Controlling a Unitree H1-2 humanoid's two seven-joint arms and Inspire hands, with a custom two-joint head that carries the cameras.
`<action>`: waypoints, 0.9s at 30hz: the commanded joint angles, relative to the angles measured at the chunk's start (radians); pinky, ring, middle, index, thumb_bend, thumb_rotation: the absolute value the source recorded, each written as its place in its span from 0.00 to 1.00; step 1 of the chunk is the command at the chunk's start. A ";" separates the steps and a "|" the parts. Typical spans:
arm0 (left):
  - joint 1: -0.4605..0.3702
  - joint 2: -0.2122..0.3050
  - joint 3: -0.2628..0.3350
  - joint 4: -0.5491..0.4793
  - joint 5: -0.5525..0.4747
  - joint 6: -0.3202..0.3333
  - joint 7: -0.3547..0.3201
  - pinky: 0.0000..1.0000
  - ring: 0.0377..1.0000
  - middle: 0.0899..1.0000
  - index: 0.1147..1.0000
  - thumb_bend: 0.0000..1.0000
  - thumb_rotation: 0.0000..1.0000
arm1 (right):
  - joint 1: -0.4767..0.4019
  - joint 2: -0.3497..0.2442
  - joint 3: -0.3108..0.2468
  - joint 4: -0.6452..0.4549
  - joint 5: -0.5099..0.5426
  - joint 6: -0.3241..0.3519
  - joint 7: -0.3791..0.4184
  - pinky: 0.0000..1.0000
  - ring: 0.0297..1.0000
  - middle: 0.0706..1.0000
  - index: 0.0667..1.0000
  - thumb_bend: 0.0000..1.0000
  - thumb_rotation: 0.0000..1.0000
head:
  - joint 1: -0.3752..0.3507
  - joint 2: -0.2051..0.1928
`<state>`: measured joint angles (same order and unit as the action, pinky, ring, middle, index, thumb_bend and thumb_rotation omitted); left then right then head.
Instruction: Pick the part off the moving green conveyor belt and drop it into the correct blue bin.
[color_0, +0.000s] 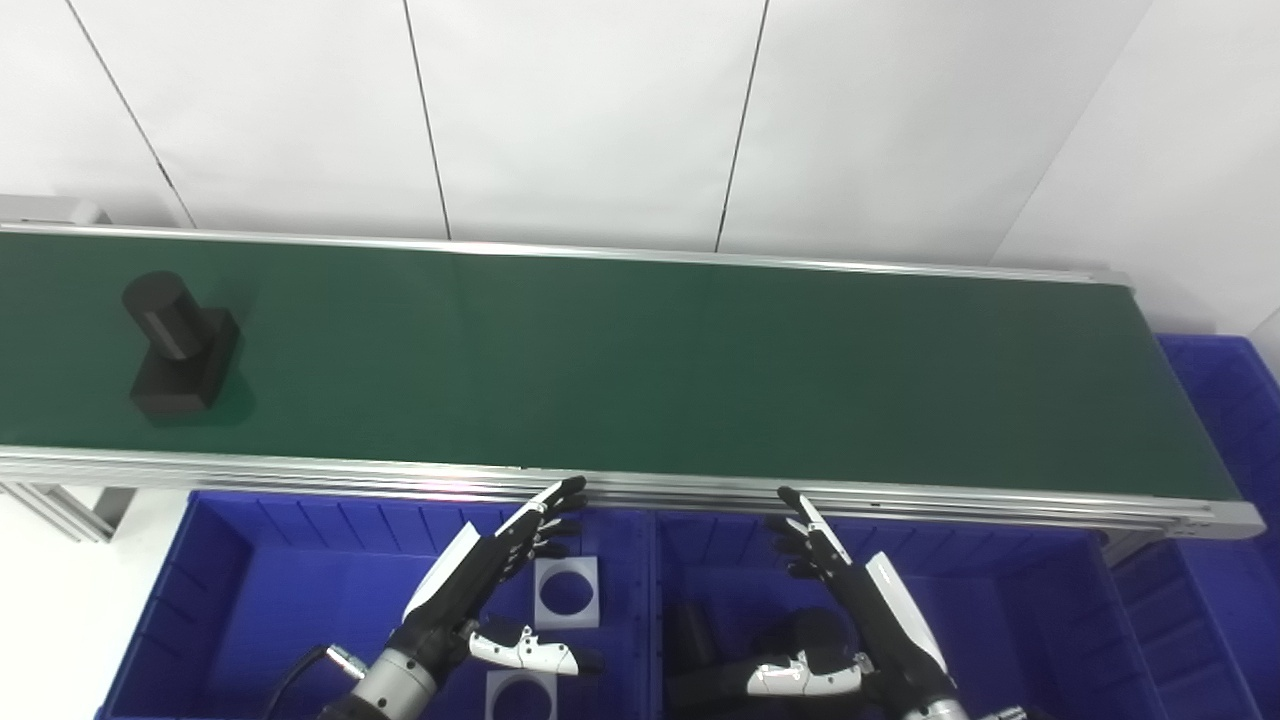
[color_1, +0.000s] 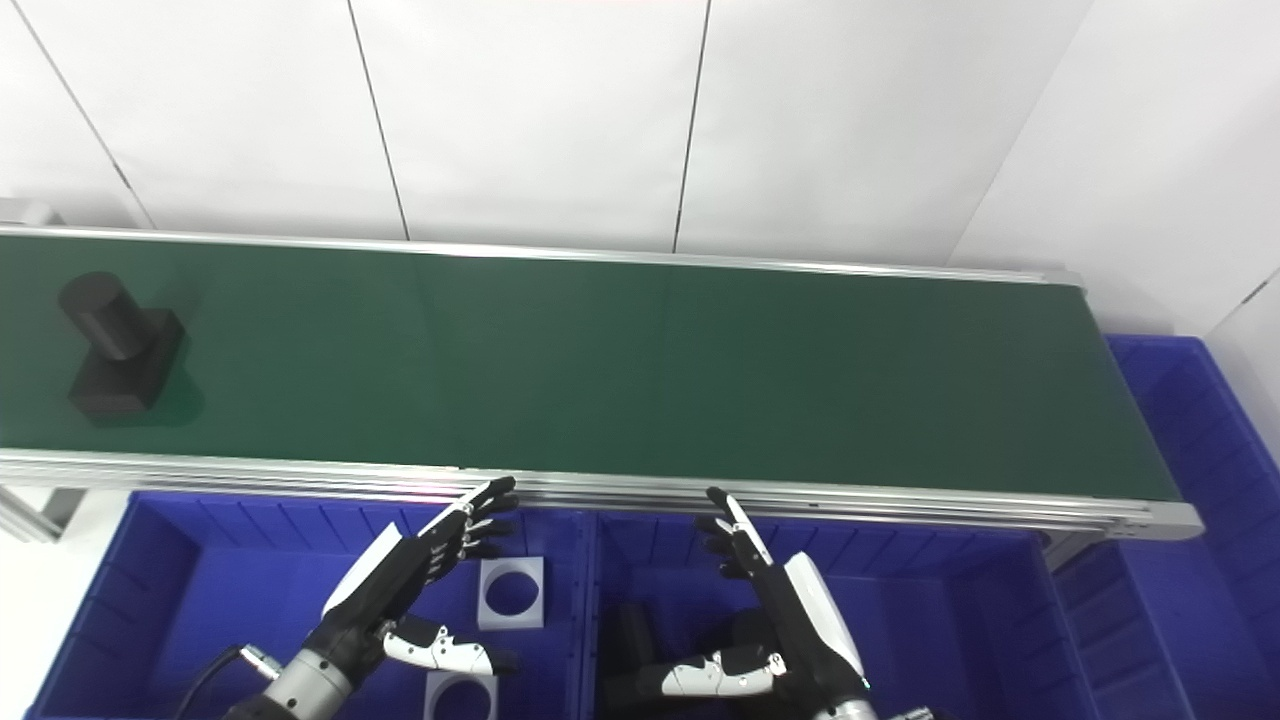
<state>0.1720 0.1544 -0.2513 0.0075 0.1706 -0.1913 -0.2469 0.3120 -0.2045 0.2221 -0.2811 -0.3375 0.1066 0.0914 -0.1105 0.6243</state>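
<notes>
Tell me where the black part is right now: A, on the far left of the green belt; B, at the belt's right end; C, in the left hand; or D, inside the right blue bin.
A: the black part sits on the green belt near its left end, well away from both open hands, left hand and right hand.

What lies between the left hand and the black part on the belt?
Only bare green belt and its metal rail separate the left hand from the black part, in both eye views.

Green conveyor belt carries 1 black part, far left.
</notes>
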 joint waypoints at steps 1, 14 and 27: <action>-0.008 -0.011 -0.004 -0.014 0.013 -0.044 0.022 0.78 0.84 0.91 0.93 0.84 0.18 | 0.000 -0.004 -0.009 -0.027 0.013 -0.071 -0.007 0.82 0.87 0.90 0.99 0.85 0.13 | 0.002 0.001; -0.009 -0.018 -0.010 -0.027 0.012 -0.028 0.021 0.77 0.84 0.91 0.94 0.83 0.16 | 0.001 -0.005 -0.012 -0.038 0.019 -0.065 -0.006 0.82 0.87 0.89 0.99 0.85 0.12 | 0.010 -0.001; -0.006 -0.008 -0.008 -0.032 0.012 -0.037 0.018 0.78 0.84 0.91 0.93 0.83 0.16 | 0.004 -0.001 -0.009 -0.039 0.017 -0.067 -0.008 0.83 0.87 0.89 0.99 0.86 0.11 | -0.003 -0.001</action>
<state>0.1744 0.1373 -0.2587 0.0080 0.1853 -0.1947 -0.2307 0.3186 -0.2080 0.2179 -0.2835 -0.3270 0.1066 0.0930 -0.1135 0.6243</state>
